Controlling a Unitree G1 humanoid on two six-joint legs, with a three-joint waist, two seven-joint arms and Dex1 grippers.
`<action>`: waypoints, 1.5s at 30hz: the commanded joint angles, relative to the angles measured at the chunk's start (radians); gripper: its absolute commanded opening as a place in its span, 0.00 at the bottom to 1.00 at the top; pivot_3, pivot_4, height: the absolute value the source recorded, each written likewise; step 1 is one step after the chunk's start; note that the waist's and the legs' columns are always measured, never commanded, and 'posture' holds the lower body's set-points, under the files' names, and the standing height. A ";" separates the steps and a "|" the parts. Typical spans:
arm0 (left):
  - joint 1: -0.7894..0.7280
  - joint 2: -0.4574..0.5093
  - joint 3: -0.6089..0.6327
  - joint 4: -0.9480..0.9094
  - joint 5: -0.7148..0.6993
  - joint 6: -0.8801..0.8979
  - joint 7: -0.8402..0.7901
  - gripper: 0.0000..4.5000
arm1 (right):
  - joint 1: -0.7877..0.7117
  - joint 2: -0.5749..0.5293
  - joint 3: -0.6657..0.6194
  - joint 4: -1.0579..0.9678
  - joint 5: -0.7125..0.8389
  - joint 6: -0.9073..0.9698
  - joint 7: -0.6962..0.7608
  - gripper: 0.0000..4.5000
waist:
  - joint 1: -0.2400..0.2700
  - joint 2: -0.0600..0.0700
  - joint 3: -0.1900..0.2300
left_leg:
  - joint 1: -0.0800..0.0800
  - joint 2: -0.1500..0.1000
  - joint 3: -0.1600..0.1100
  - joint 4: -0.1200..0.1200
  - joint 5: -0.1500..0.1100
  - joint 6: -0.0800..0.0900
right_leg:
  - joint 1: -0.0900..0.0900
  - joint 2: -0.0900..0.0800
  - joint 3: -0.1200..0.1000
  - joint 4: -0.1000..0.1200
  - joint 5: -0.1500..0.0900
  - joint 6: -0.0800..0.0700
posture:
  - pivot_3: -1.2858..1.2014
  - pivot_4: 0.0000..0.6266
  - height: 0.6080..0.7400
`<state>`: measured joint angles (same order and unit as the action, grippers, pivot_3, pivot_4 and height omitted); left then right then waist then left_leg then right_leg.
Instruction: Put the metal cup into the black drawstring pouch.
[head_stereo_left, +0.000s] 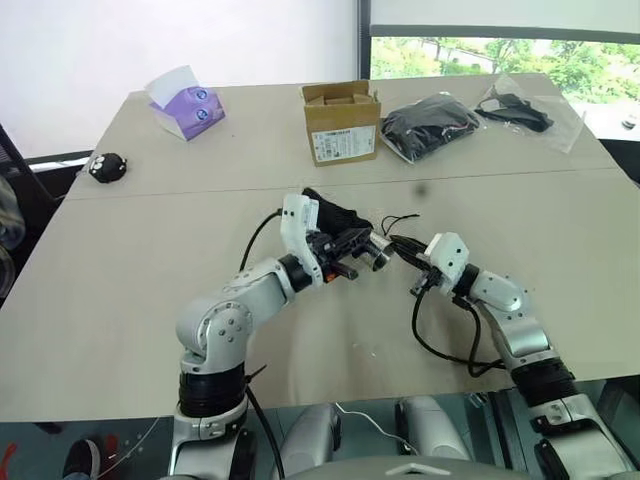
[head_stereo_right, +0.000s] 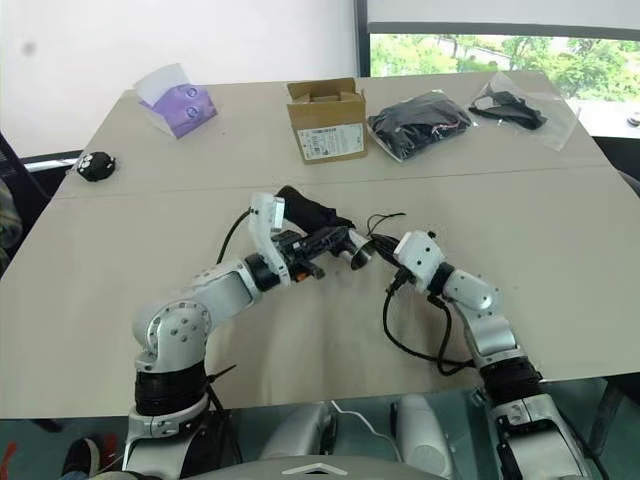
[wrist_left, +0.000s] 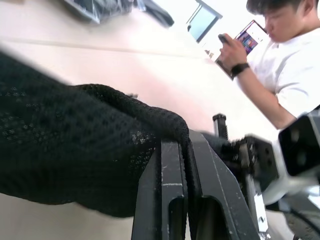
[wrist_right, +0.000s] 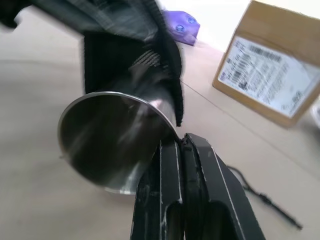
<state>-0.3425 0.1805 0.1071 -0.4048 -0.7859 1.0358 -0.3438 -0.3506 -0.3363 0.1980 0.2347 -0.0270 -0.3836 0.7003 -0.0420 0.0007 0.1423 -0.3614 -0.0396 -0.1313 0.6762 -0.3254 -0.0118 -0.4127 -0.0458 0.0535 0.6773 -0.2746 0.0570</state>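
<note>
On our bench, beyond the left tool, we see a cardboard box, tissue pack and plastic bags.

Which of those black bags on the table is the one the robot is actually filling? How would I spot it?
Start at the long beige table and find the middle, where the left gripper and right gripper meet. The black drawstring pouch is pinched there in the left gripper, with the metal cup at its mouth. Unlike the clear plastic bags at the far edge, it is plain matte fabric, lifted off the table.
</note>
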 joint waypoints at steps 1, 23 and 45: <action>0.011 0.004 -0.040 -0.086 -0.051 -0.021 -0.048 0.00 | -0.078 0.013 0.015 0.022 -0.080 -0.113 -0.067 0.01 | -0.002 0.000 0.000 | 0.000 0.000 0.000 0.000 0.000 0.000 | 0.000 0.001 0.000 0.000 0.000 0.000 | 0.52 0.24 1.00; 0.056 0.057 -0.059 -0.069 -0.046 -0.092 -0.045 0.00 | 0.023 0.393 -0.359 -0.414 0.999 1.009 -0.315 0.01 | 0.000 0.000 0.000 | -0.001 0.001 -0.002 0.000 0.000 0.000 | 0.000 -0.002 -0.001 0.000 0.000 0.000 | 0.52 0.24 1.00; 0.034 0.005 -0.072 -0.029 -0.034 -0.170 -0.034 0.00 | -0.275 -0.086 0.236 0.034 -0.352 0.052 -0.356 0.01 | 0.001 -0.001 0.001 | 0.000 0.000 -0.001 0.000 0.000 0.000 | -0.001 0.001 -0.001 0.000 0.000 0.000 | 0.52 0.24 1.00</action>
<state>-0.2920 0.2007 0.0360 -0.4035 -0.8000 0.9025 -0.3633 -0.6167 -0.4295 0.4491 0.2527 -0.3619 -0.3124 0.3665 -0.0414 -0.0005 0.1430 -0.3620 -0.0395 -0.1320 0.6761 -0.3254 -0.0119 -0.4134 -0.0456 0.0522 0.6771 -0.2746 0.0569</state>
